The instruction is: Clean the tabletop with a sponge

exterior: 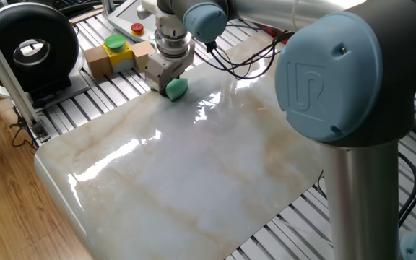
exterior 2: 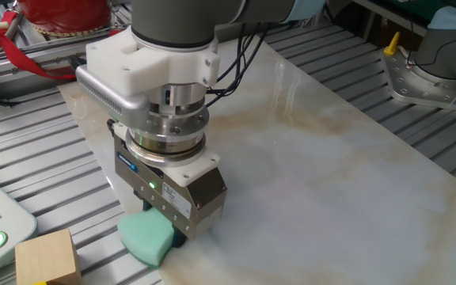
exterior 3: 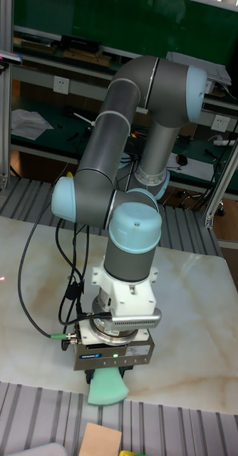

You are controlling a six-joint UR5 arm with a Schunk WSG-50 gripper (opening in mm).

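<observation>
At the far edge of the tabletop (exterior: 193, 166), in one fixed view, the sponge (exterior: 176, 88) is seen clamped under the gripper (exterior: 166, 84), fingers hidden. From the other fixed view, the sponge (exterior 2: 146, 237) is pressed at the slab's edge, half covered. By the tall fixed view, the fingertips are visible below the gripper (exterior 3: 108, 372) body.

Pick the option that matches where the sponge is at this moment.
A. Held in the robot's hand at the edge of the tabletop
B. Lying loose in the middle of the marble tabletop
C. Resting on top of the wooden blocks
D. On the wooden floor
A: the teal sponge sits clamped under the hand, pressed down at the edge of the marble tabletop, next to the slatted frame.
</observation>
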